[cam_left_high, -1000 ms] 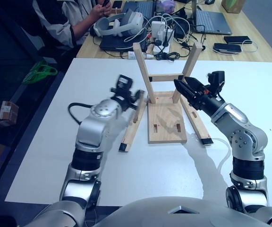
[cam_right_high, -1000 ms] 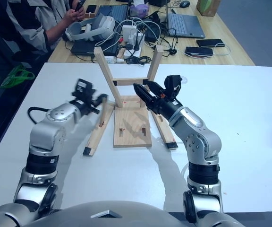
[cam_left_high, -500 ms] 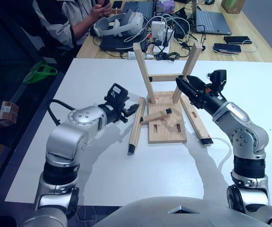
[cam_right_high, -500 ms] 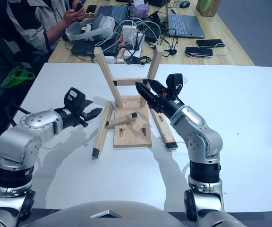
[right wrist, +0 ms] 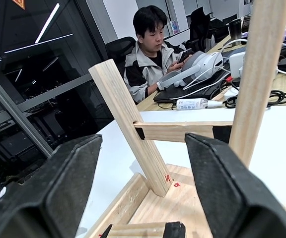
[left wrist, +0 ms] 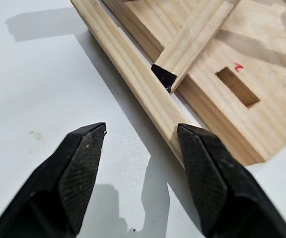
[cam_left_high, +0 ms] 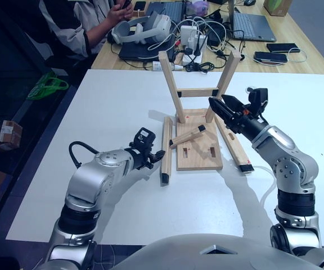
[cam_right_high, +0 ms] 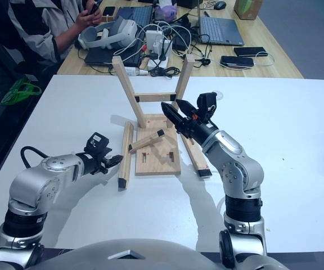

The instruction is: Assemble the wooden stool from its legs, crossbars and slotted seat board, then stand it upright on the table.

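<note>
Left gripper [left wrist: 142, 128]: half open, clasping nothing, low over the table just beside the loose leg.
Left pads [left wrist: 83, 163]: black, tapered, with a fine cross-hatched grip face.
Loose leg [cam_left_high: 165, 149]: pale square-section wood with straight grain and a dark end cap, lying flat along the seat board's left edge.
Short crossbar [cam_left_high: 187, 135]: same wood with black tips, lying aslant over the board, its lower end against the loose leg.
Seat board [cam_left_high: 198, 156]: flat rectangular plank with rectangular slots and small red marks, lying on the table.
Right gripper [cam_left_high: 214, 104]: fingers parted and empty, level with the upright frame's crossbar; contact could not be told.
Upright frame [cam_left_high: 198, 91]: two splayed legs joined by a crossbar, standing at the board's far edge.
Second loose leg [cam_left_high: 233, 143]: flat along the board's right edge.
Table [cam_left_high: 111, 95]: white, smooth, matte.
Desk beyond [cam_left_high: 314, 56]: wooden, carrying a headset [cam_left_high: 145, 25], a laptop [cam_left_high: 252, 25] and tangled cables.
</note>
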You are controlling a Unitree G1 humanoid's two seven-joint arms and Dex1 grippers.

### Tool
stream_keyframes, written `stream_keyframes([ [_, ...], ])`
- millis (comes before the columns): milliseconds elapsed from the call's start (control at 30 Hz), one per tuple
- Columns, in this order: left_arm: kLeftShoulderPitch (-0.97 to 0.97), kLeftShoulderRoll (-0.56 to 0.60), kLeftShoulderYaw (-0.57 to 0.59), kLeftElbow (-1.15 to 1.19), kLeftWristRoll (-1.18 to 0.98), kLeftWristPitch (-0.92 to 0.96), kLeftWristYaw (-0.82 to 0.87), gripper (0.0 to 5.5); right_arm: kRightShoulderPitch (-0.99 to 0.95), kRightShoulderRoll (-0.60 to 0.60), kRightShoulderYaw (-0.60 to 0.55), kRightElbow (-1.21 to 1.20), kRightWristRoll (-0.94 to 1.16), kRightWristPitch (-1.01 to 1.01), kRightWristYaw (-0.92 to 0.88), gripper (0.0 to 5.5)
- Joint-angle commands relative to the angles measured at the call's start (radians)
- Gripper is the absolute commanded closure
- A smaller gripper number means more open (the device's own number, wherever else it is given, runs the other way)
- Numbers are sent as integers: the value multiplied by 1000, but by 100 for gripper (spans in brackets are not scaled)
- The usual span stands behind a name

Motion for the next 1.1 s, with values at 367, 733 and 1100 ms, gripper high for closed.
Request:
stream_keyframes([
  [367,43,-126,69,20,-41,83,59,281,23,19,19,-27,-23,-7,-18,242],
  [733,51,-132,42,36,-21,51,76,352,25,19,18,-29,-30,1,-18,242],
  [1100,65,-86,61,91,3,-18,66,446,11,19,17,-10,-38,-8,-13,242],
])
